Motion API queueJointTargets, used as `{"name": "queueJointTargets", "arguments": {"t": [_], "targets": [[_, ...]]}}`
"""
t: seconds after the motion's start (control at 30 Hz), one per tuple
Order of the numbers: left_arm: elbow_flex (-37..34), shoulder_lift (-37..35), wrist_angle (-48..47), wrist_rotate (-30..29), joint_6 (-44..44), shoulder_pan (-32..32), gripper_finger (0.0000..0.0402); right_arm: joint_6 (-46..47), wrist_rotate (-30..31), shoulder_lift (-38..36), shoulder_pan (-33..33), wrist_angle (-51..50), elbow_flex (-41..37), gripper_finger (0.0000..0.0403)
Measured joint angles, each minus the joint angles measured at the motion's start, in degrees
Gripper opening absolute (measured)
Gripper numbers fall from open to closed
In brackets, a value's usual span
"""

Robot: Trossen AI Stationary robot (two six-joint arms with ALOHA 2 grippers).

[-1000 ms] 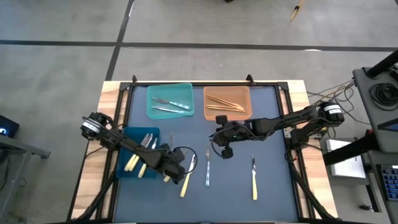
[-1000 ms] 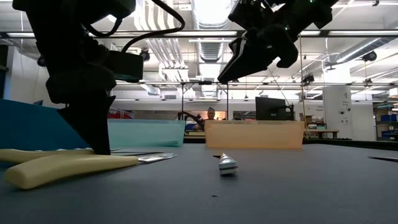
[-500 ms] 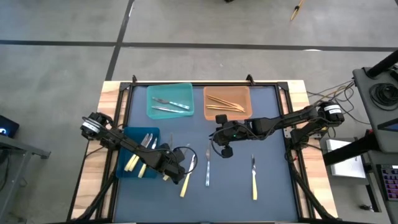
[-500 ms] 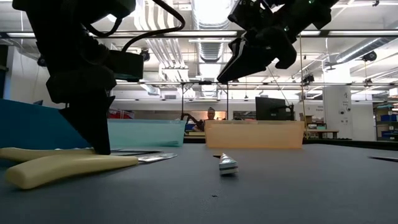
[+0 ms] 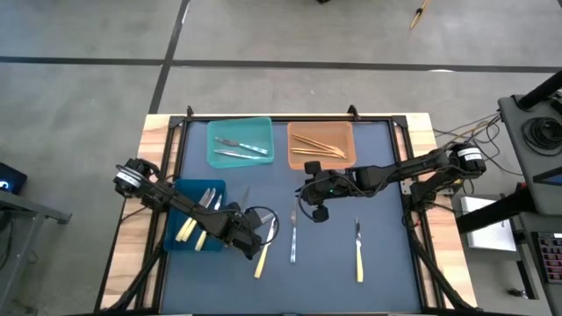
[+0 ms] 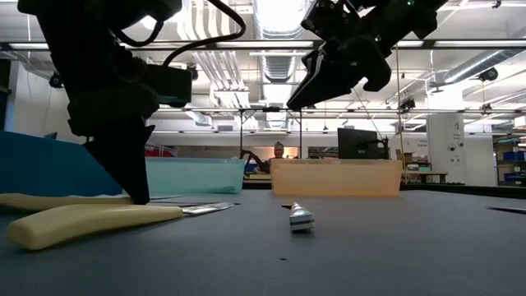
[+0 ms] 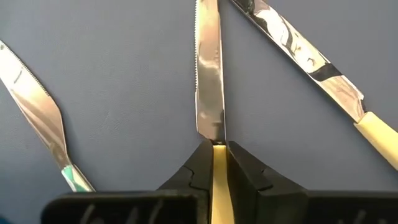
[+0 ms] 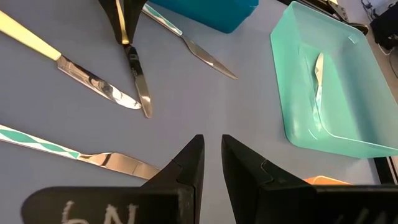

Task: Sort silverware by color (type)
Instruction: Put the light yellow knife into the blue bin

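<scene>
Silverware mostly binned: 3 bins point(image 5: 239, 143) hold sorted pieces. About 5 left on your desk point(image 5: 378, 184). Left tool point(image 7: 217, 163) is closing on a yellow-handled knife point(image 7: 209, 81) by the blue bin; right tool point(image 8: 211, 155) hovers mid-desk, nearly closed, empty.

On the dark tabletop point(image 5: 378, 263) stand three plastic bins: a teal bin point(image 5: 240, 143) beside an orange bin point(image 5: 321, 145) at the far edge, and a blue bin point(image 5: 195, 226) nearer the left. A person point(image 6: 278, 150) shows far behind.
</scene>
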Motion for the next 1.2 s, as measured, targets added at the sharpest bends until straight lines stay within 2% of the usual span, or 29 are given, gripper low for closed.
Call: {"name": "queueJointTargets", "arguments": {"t": [0.83,1.03,1.2], "targets": [[0.5,-1.0,1.4,-0.4,-0.8,0.0,0.0003,-0.8,0.0,-0.5,0.0,-1.0,0.0,0.0047],[0.5,-1.2,2.3,-0.9,4.4,-0.3,0.0001,-0.9,0.0,-0.4,0.0,-1.0,0.0,0.0047],[0.3,-2.6,3.6,-6.1,13.2,-2.2,0.0001,-0.9,0.0,-0.4,0.0,-1.3,0.0,0.0047]]}}
